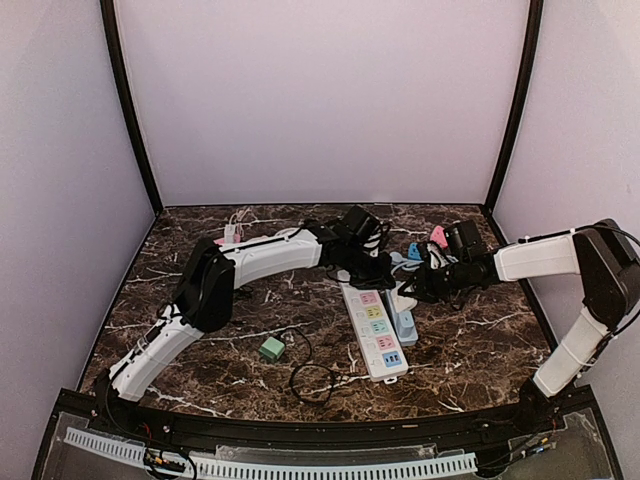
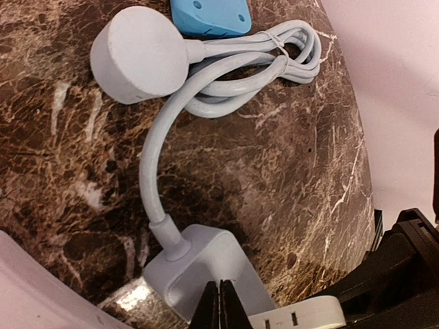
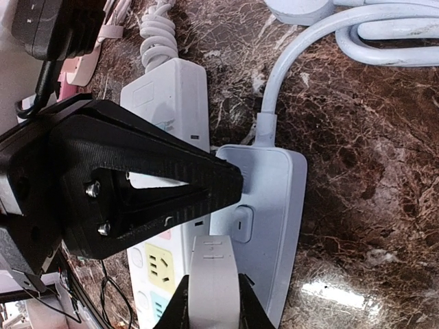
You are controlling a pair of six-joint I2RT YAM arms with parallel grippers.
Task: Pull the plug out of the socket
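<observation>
brown marble bench [image 1: 480,350] with two power strips lying side by side near the middle. the white power strip [image 1: 374,332] has coloured sockets, and the pale blue power strip [image 1: 404,322] touches its right side.

my right arm [image 1: 540,258] reaches in from the right. in the right wrist view the right jaws are closed narrow on the white plug [image 3: 212,264], with one black finger [image 3: 180,310] on each side of it. the white plug sits over the pale blue power strip, just beside its switch [image 3: 240,223]. i cannot tell if its pins are in the socket.

my left arm [image 1: 270,255] reaches across from the left. the left jaws are shut tight with nothing between them, and their fingertips [image 2: 209,308] rest on the cord end of the pale blue power strip. that strip's grey cord [image 2: 154,164] bends away to a tied coil, next to a round grey plug [image 2: 140,55] and a blue adapter [image 2: 209,15].

nearer to me a green cube [image 1: 271,348] sits beside a loop of black cable [image 1: 315,382].
</observation>
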